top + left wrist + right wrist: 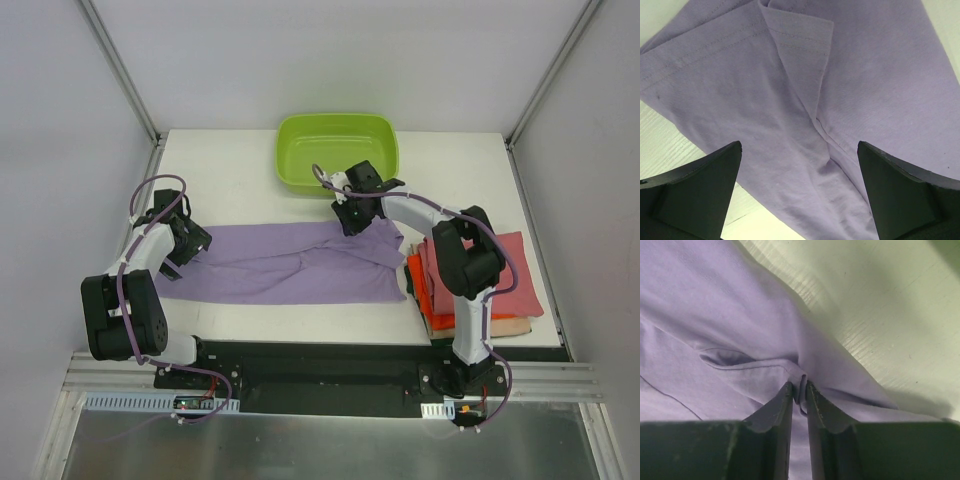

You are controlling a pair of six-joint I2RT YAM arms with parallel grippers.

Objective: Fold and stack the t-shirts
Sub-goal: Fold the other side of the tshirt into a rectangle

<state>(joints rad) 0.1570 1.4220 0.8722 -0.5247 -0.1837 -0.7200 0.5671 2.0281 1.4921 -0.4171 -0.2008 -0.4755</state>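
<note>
Looking down from the top camera, you have the large lilac cotton t-shirt spread across the middle of the white table, only partly folded; the left gripper hovers at its left end; the right gripper sits at its far right corner; a folded stack of rose-red and orange shirts lies at the right, the lime-green plastic tub beyond. Through the left wrist, your jaws gape wide above the lilac cloth, holding nothing; through the right wrist, your jaws pinch a lilac fold tight; folding and stacking this shirt remain.
</note>
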